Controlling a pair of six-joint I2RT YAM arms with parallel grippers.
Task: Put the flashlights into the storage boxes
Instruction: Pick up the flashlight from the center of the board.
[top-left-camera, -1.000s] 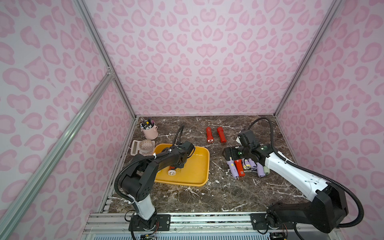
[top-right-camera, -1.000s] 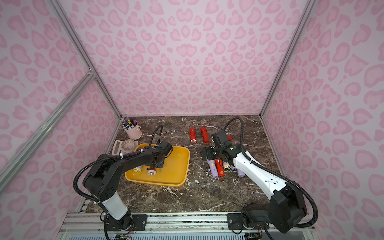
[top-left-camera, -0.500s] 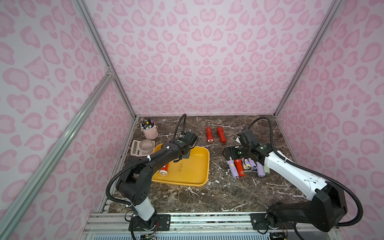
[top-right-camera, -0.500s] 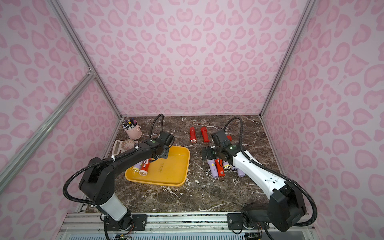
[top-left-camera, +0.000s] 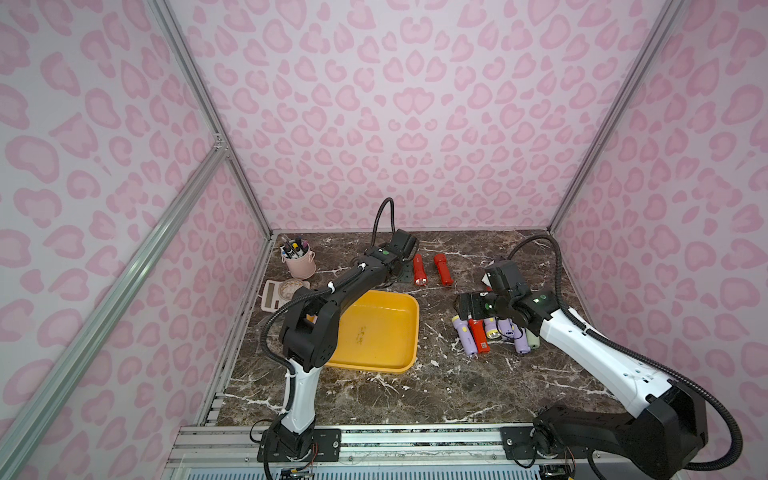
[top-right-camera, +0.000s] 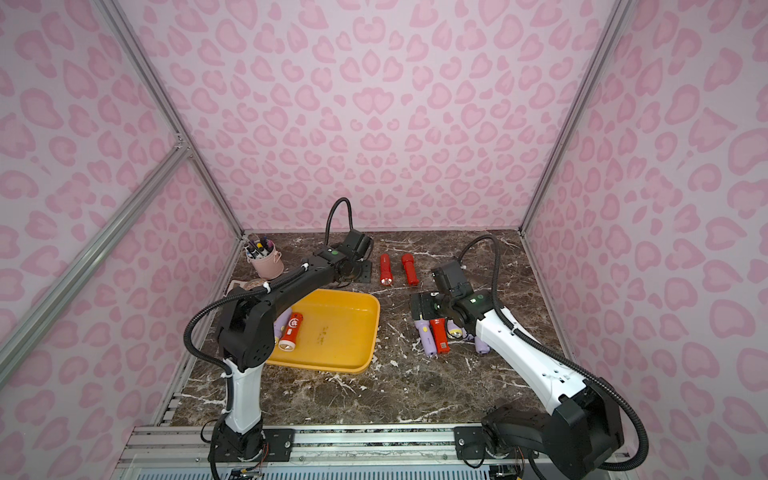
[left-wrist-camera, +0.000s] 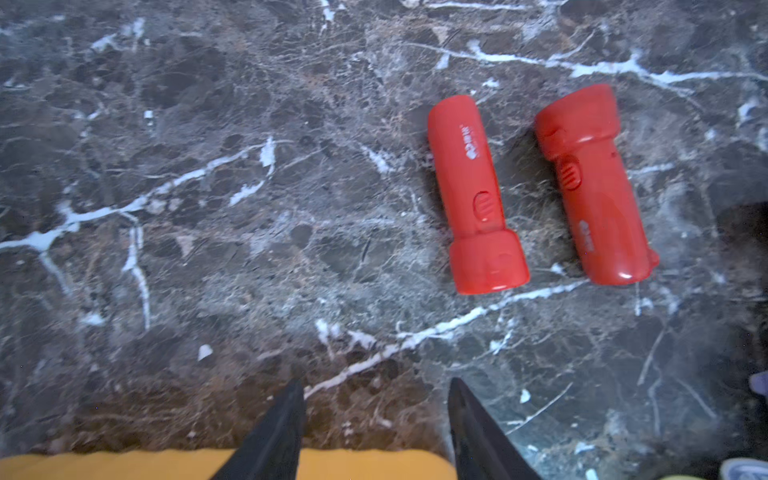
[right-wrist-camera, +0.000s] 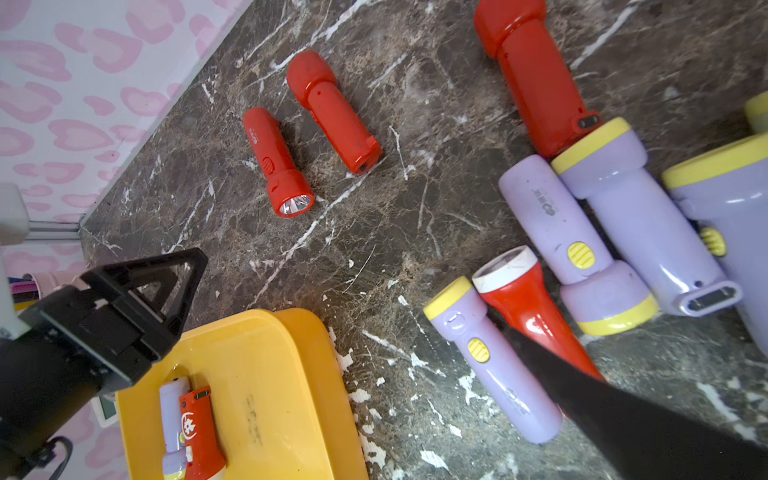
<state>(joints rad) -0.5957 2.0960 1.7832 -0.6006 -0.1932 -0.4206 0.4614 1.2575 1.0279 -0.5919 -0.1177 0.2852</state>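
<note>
The yellow storage box holds a red flashlight beside a lilac one. Two red flashlights lie at the back, also in the left wrist view. My left gripper hovers just left of them, open and empty. Several lilac and red flashlights lie bunched right of the box. My right gripper hangs open over that bunch. Only one finger shows in the right wrist view.
A pink pen cup stands in the back left corner. A beige calculator with a round thing on it lies in front of the cup. Pink walls close in the left, back and right sides.
My left gripper has left the yellow box and swung back toward the two red flashlights. A red flashlight now lies free in the box. The right arm has moved slightly to the right.
</note>
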